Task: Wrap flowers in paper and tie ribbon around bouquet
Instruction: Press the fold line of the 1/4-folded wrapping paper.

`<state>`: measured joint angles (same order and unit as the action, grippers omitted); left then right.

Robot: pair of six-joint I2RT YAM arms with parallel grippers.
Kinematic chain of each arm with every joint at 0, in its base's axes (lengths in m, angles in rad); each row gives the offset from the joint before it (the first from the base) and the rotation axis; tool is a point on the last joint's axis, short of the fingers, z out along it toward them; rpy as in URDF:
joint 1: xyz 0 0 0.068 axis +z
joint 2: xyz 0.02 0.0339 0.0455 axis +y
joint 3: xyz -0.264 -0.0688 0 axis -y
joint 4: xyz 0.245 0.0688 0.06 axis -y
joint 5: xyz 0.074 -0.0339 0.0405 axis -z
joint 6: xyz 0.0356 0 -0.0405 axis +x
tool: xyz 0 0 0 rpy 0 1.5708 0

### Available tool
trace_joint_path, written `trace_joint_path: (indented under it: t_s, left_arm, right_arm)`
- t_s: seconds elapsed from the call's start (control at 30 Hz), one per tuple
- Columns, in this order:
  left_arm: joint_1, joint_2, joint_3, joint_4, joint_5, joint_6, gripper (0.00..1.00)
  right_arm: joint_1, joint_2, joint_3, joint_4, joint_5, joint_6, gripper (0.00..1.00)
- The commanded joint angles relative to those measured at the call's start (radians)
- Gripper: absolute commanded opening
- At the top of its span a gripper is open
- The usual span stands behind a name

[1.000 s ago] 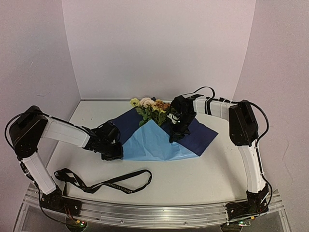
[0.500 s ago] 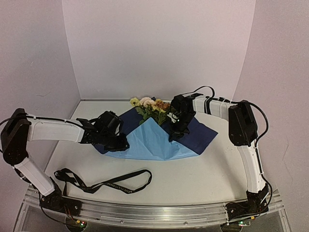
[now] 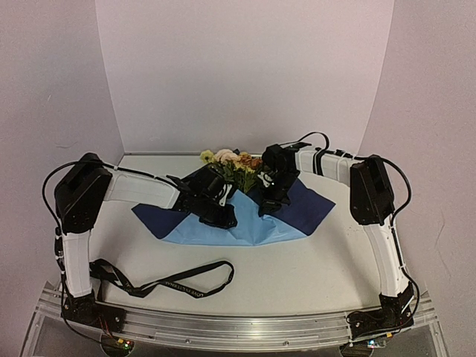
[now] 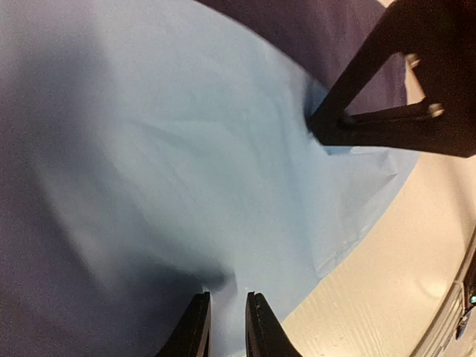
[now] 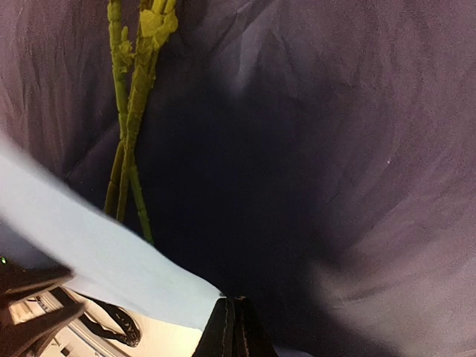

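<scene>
At the middle of the table (image 3: 320,268), my left gripper (image 3: 225,214), pinched nearly closed on the paper (image 3: 260,229), has moved right over its folded-up front towards the flowers (image 3: 236,165) lying on it, while my right gripper (image 3: 269,205) stays clamped shut beside the stems (image 5: 128,134): wrap begun, ribbon (image 3: 172,282) untouched.

paper (image 3: 253,227): light blue, dark blue | ribbon (image 3: 171,283): black | flowers (image 3: 233,161): yellow, pink, orange
</scene>
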<state>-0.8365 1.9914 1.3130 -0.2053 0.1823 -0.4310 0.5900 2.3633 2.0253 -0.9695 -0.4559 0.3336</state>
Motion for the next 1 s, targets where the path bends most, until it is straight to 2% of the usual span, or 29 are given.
trace_joint_path:
  t_s: [0.0,0.1,0.2,0.27,0.37,0.43,0.53,0.67,0.8,0.97]
  left_arm:
    - [0.013,0.045,0.061,0.0,-0.03,0.004,0.18]
    - [0.02,0.059,0.053,0.019,-0.038,-0.015,0.18]
    - [0.023,0.071,0.061,0.02,-0.044,-0.019,0.18]
    - [0.027,0.079,0.069,0.016,-0.044,-0.023,0.18]
    - [0.032,0.084,0.068,0.014,-0.044,-0.031,0.18]
    - [0.034,0.082,0.061,0.022,-0.039,-0.027,0.18]
    - [0.035,0.087,0.064,0.03,-0.023,-0.019,0.19]
    - [0.037,0.105,0.079,0.038,0.012,-0.004,0.19]
    - [0.037,0.123,0.101,0.027,0.025,-0.002,0.19]
    - [0.042,0.136,0.112,0.01,0.026,-0.003,0.18]
  right_arm:
    - [0.003,0.004,0.043,-0.026,0.038,0.026,0.07]
    - [0.003,-0.039,0.008,-0.034,0.05,0.023,0.24]
    - [0.0,-0.107,-0.044,-0.036,0.051,0.014,0.48]
    - [0.0,-0.157,-0.079,-0.037,0.051,0.01,0.53]
    - [-0.001,-0.248,-0.156,-0.038,0.062,0.012,0.56]
    - [-0.001,-0.301,-0.214,-0.027,0.027,0.037,0.55]
    - [-0.001,-0.33,-0.287,0.044,-0.048,0.128,0.44]
    - [0.0,-0.34,-0.429,0.281,-0.129,0.329,0.3]
    - [0.001,-0.326,-0.547,0.518,-0.126,0.503,0.21]
    - [0.005,-0.292,-0.627,0.685,-0.096,0.613,0.12]
